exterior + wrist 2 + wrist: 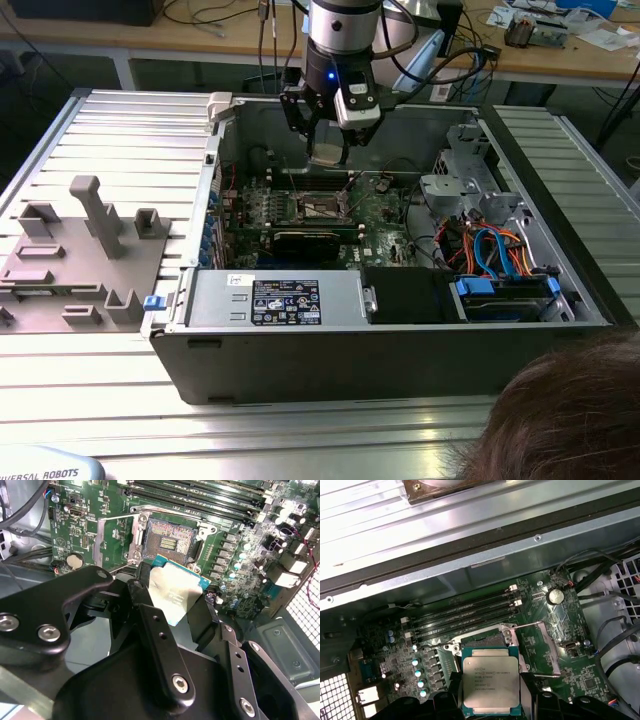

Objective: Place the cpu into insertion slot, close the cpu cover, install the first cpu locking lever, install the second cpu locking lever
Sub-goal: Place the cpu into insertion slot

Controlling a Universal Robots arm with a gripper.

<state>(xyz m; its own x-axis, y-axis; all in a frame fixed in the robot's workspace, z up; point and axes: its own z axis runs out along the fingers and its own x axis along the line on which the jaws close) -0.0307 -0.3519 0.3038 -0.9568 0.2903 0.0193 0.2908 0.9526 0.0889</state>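
While clasped in the gripper (172,592), the cpu (491,680) hangs above the insertion slot (167,540)
The socket lies bare and the cpu cover (100,540) stands open beside it

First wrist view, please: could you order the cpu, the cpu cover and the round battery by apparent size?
1. cpu, largest, though its nearness to the camera inflates it.
2. cpu cover, standing open.
3. round battery, clearly smallest.

Insertion slot (167,542) uncovered from above, cpu cover (101,540) laid open beside it, memory slots (465,612) ranged near, cables (490,245) bundled well apart.
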